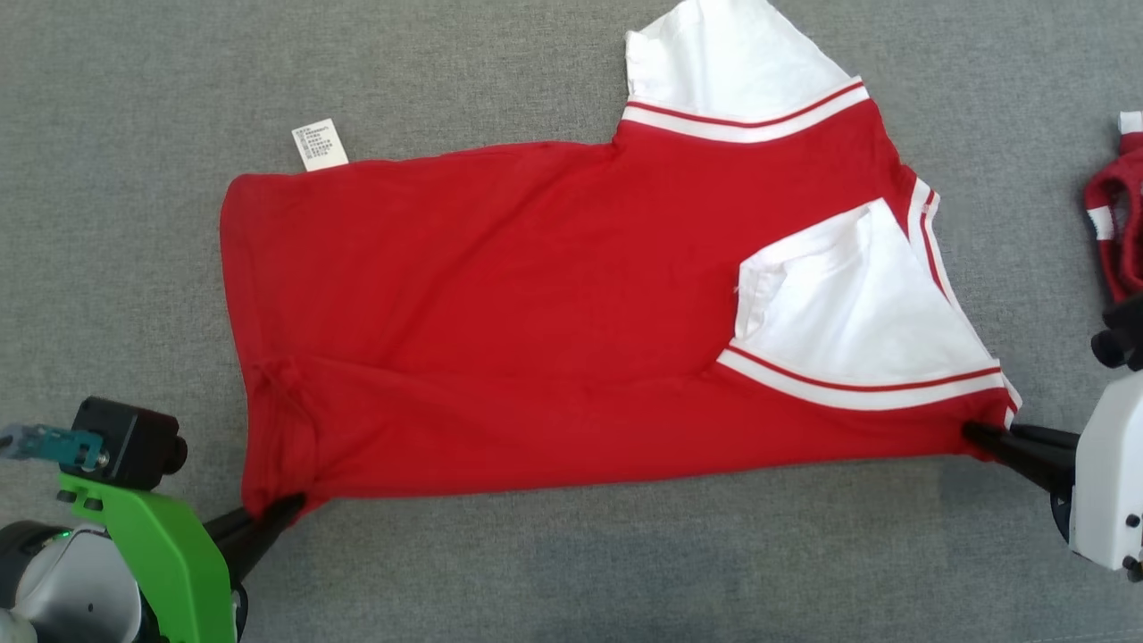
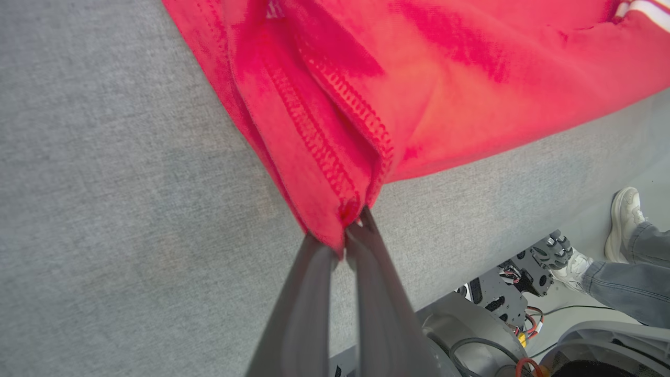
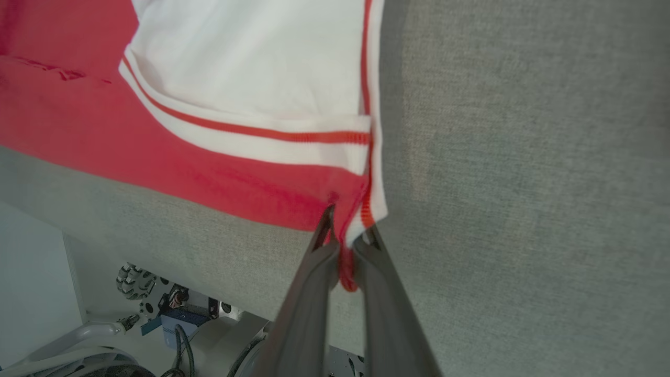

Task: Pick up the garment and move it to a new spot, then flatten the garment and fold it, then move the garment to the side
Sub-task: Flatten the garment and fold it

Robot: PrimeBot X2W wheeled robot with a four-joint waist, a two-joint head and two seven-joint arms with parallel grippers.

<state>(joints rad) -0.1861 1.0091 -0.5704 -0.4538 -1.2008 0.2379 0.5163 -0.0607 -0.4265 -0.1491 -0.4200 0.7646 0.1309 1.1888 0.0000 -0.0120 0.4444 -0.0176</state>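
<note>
The garment [image 1: 536, 330] is a red T-shirt with white sleeves and red-and-white striped trim, spread sideways on the grey table [image 1: 134, 223], one white sleeve folded over its body. My left gripper [image 1: 287, 507] is shut on the near-left hem corner of the garment [image 2: 335, 157]; in the left wrist view its fingers [image 2: 348, 233] pinch the stitched hem. My right gripper [image 1: 973, 435] is shut on the near-right shoulder corner of the garment [image 3: 235, 173], red fabric bunched between its fingers [image 3: 345, 238]. The near edge stretches taut between both grips.
A white care label [image 1: 319, 144] sticks out at the far-left hem. Another red-and-white cloth [image 1: 1116, 223] lies at the right edge of the table. Beyond the table's edge, a person's shoes and legs [image 2: 623, 251] stand by the robot's base.
</note>
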